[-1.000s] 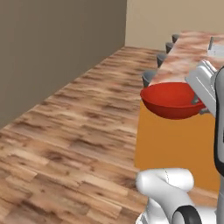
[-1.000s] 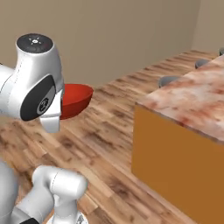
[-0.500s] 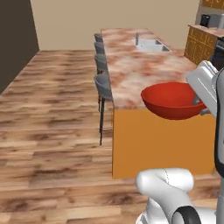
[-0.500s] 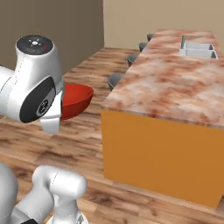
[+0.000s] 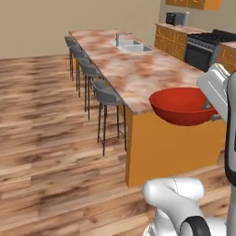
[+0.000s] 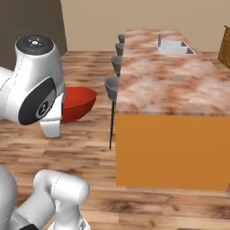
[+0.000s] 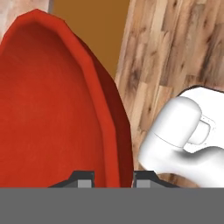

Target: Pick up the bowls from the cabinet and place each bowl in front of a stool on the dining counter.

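A glossy red bowl (image 5: pixel 182 106) hangs in the air off the near end of the dining counter (image 5: pixel 133 69), at about the height of its top. My gripper (image 7: pixel 113 177) is shut on the bowl's rim (image 7: pixel 109 131), one fingertip inside and one outside. From the right side, the bowl (image 6: pixel 78 103) juts out from behind my arm, left of the counter (image 6: pixel 170 81). Grey stools (image 5: pixel 108 97) line the counter's left side. A strip of orange wall cabinet (image 5: pixel 193 3) shows at the top edge; I cannot tell if it is the task's cabinet.
A grey sink with faucet (image 5: pixel 131 44) is set in the counter's far half. A dark stove (image 5: pixel 203 50), a microwave (image 5: pixel 177 18) and low base cabinets (image 5: pixel 168 39) stand along the far right wall. Open wooden floor (image 5: pixel 41 138) lies left of the stools (image 6: pixel 112 85).
The whole picture has swung as the base turned: the counter and its stools now stretch straight ahead. The bowl stays in my grip, at the same place relative to the arm.
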Motion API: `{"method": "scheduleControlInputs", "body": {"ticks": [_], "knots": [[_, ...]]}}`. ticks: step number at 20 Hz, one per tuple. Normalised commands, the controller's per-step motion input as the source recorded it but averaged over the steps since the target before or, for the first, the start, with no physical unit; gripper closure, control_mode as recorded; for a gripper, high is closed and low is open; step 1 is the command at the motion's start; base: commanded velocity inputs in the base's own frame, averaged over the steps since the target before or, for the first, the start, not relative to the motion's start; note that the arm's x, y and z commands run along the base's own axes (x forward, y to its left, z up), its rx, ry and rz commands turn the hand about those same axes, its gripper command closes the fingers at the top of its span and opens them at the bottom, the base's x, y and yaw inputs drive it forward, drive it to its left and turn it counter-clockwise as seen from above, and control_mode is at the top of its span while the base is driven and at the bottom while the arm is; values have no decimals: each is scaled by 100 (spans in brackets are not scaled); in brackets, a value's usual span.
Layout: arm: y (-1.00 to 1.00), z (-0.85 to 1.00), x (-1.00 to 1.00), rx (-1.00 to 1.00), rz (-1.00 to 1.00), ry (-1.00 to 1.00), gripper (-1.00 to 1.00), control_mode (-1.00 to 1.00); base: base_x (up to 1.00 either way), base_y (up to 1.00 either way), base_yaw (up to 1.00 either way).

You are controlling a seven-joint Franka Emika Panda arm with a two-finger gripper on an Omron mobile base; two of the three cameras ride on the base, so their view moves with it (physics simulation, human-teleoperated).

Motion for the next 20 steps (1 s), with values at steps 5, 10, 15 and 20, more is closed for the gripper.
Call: {"method": "scheduleControlInputs", "body": {"ticks": [5,10,15,20], "knots": [[0,0,0,0,0,0,100,100,2,100,-44],[0,0,0,0,0,0,100,100,3,100,-57],[0,0,0,0,0,0,100,100,0,100,-64],[0,0,0,0,0,0,100,100,-1,100,-62]]}}
